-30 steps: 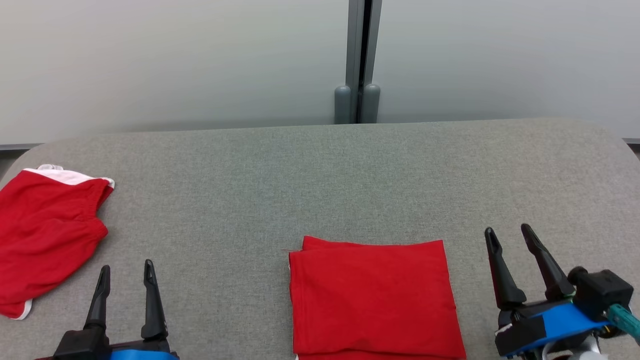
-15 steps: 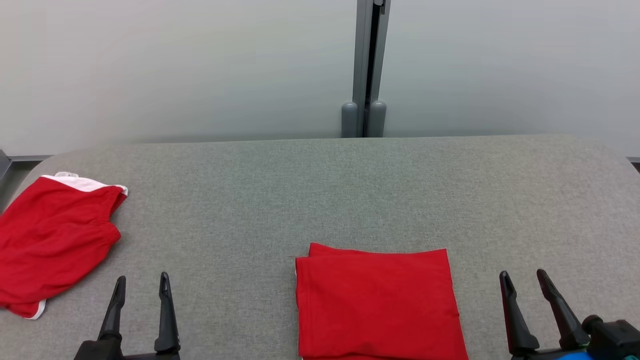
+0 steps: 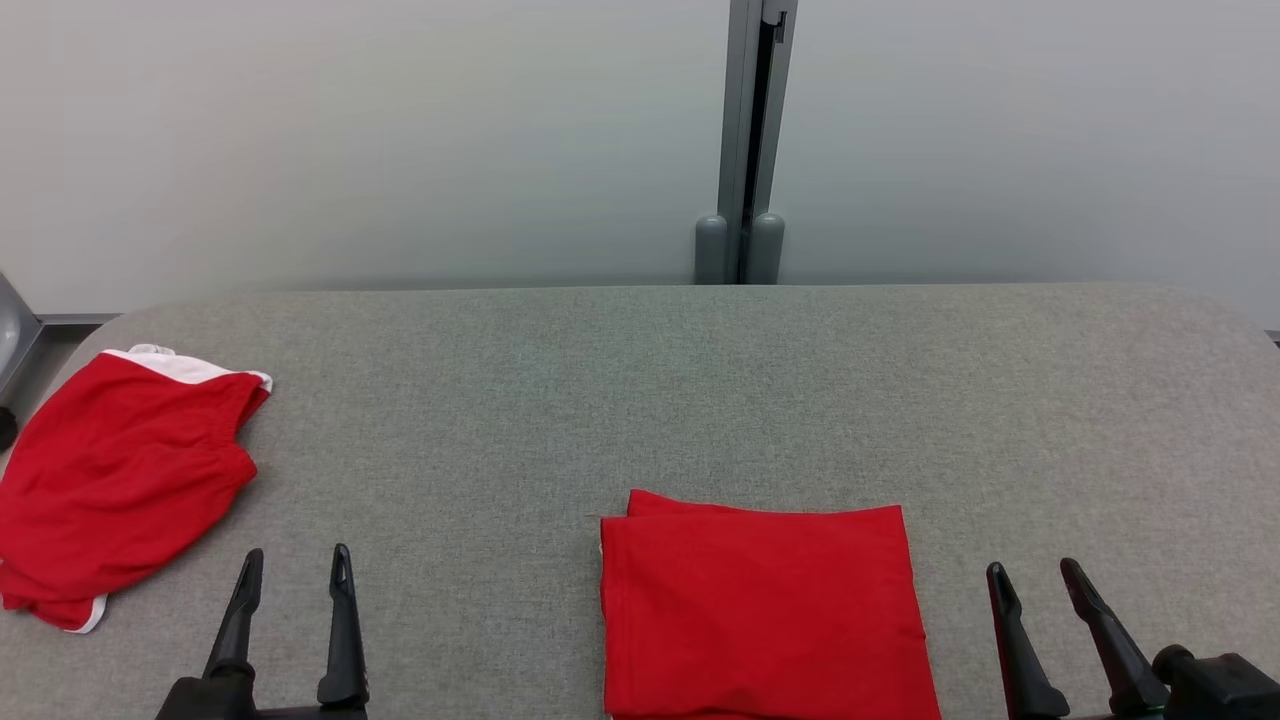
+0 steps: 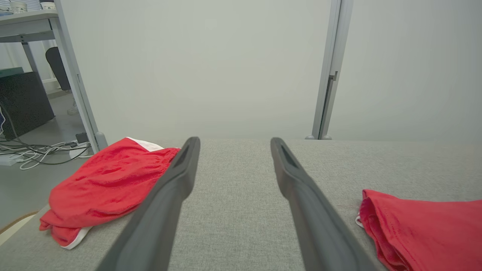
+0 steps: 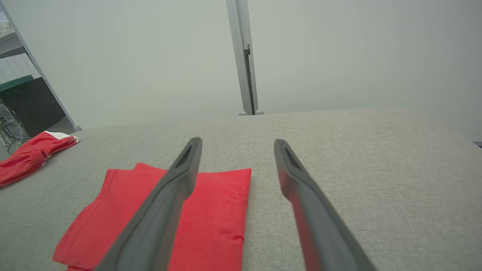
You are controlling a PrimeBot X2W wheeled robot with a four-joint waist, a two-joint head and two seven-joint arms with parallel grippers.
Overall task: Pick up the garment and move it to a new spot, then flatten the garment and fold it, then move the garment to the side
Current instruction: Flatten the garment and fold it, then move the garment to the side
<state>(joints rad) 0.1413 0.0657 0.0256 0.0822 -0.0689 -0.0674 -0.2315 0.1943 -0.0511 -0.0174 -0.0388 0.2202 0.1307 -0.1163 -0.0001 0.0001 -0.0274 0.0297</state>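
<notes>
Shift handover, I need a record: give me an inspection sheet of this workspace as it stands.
Surface: grey fabric table, flat.
Job's things: folded red garment, lying flat at the near edge, between the tools.
Clutter: rumpled red shorts with white trim, at the table's left end.
Tools: left tool open, empty; right tool open, empty; neither touches cloth.
Cables: loose cables on the floor left of the table.
Surroundings: pale wall, grey post behind the table.

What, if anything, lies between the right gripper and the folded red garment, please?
Nothing visible does. The right gripper stands open just to the right of the folded red garment, with only grey padded table between them. The red shorts with white trim lie well away, at the table's left edge.
</notes>
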